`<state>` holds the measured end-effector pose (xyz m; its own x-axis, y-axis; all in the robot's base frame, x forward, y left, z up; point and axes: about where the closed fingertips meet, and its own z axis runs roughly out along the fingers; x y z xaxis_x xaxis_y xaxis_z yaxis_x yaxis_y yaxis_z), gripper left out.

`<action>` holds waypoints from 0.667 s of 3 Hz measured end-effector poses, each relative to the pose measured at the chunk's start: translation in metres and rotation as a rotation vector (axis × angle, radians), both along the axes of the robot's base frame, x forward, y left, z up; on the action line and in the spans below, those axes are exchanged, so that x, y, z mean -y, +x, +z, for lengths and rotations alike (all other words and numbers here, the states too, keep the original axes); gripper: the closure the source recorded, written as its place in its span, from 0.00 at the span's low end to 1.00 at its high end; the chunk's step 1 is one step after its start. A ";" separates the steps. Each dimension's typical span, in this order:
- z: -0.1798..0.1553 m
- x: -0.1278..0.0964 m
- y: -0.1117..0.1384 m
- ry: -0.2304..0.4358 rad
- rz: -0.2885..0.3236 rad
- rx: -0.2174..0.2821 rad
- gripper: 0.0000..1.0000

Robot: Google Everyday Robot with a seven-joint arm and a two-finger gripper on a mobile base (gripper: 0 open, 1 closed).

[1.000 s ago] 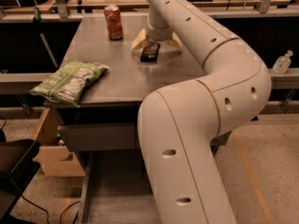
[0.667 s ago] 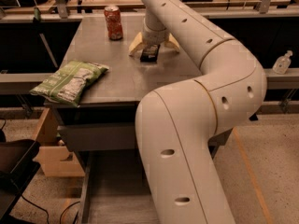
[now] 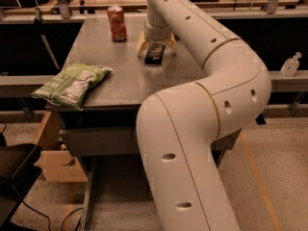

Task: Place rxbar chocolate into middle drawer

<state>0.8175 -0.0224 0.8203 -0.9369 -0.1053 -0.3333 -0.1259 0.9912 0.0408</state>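
Presumably for pickup, your gripper [image 3: 156,51] hangs over the small black-wrapped rxbar chocolate [image 3: 154,57] on the grey tabletop [image 3: 125,78]; grip state unclear.

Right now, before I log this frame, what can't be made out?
All in the camera view:
- rxbar chocolate: partly covered by the gripper that is down on it on the table; print too small to read.
- middle drawer: right side hidden by the arm, front cut off by the bottom edge.
- soda can: label blurred.
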 end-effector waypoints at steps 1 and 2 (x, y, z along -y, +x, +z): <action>0.009 0.000 0.000 0.000 0.000 0.000 0.87; 0.018 0.000 0.000 0.000 0.000 0.000 1.00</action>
